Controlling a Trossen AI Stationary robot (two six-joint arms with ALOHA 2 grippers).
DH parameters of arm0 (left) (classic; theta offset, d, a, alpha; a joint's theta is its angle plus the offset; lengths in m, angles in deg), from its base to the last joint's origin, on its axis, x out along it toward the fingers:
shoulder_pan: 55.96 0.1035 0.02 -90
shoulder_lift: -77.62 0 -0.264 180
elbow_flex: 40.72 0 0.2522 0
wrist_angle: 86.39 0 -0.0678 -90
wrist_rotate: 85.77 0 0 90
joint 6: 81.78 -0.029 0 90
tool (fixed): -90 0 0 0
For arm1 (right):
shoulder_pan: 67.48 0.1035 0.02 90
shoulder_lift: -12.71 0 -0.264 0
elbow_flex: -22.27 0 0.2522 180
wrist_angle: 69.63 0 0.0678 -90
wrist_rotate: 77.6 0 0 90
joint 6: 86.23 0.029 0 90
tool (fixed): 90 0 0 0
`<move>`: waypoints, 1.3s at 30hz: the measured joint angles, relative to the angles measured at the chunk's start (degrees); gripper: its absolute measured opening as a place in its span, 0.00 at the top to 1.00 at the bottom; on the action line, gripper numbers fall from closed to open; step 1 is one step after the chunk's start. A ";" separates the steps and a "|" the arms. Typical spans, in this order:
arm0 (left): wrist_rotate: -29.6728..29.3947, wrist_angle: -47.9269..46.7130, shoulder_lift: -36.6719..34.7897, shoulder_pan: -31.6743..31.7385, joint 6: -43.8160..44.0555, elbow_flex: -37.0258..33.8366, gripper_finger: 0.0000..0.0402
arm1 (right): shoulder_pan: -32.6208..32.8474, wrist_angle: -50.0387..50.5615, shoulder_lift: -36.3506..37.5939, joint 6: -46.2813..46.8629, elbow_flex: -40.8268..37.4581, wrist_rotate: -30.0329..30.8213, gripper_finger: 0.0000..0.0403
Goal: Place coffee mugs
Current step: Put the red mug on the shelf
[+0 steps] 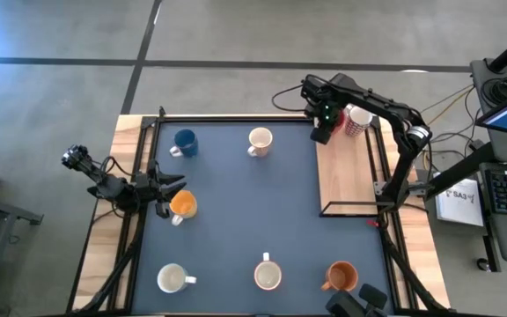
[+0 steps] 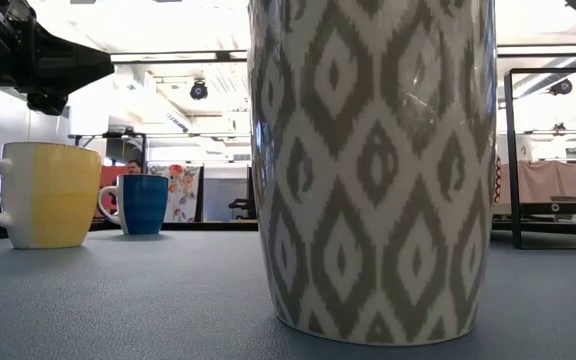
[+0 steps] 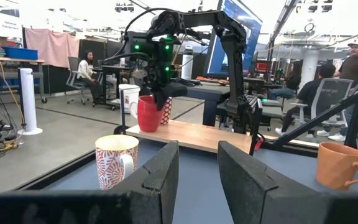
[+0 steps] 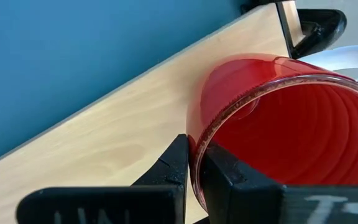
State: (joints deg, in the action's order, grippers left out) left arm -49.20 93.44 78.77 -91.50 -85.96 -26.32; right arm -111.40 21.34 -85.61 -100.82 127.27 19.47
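A red mug (image 4: 278,124) is at the far left corner of the wooden board (image 1: 346,172), with my right gripper (image 1: 324,123) shut on it from above; the left wrist view shows the red mug (image 3: 148,115) too. A red-patterned white mug (image 1: 357,121) stands on the board just to the right of it. On the blue mat (image 1: 253,211) stand a blue mug (image 1: 185,143), a patterned mug (image 1: 260,141), an orange mug (image 1: 183,205), two white mugs (image 1: 172,279) (image 1: 268,275) and another orange mug (image 1: 341,276). My left gripper (image 1: 167,187) waits open beside the orange mug at the left. My right gripper pinches the red mug's wall at the rim (image 4: 197,155), one finger (image 4: 225,171) inside the mug and one (image 4: 178,163) outside. The fingers point down from above. The mug is upright over the board's corner; whether its base touches the board I cannot tell.
A black frame rail (image 1: 236,121) runs along the mat's far edge and around the board. In the low view a grey-patterned mug (image 2: 373,170) fills the front. People sit and stand in the room beyond the table (image 3: 89,71).
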 joint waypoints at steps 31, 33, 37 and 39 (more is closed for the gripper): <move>0.00 0.00 0.00 0.00 0.00 0.00 0.76 | 0.00 -1.25 0.07 0.53 0.09 2.58 0.84; 0.00 0.00 0.00 0.01 0.00 0.00 0.76 | 0.03 -1.24 0.35 0.74 0.09 2.56 0.84; 0.00 0.01 0.00 -0.01 0.00 -0.01 0.76 | 0.04 -0.55 1.00 2.27 1.19 2.50 0.84; 0.00 0.00 0.00 0.01 0.00 -0.01 0.76 | 0.12 -0.31 1.64 3.45 2.04 2.08 0.84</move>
State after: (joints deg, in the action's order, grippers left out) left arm -49.20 93.44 78.77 -91.49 -85.96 -26.33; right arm -111.27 21.03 -83.97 -97.36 129.31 21.56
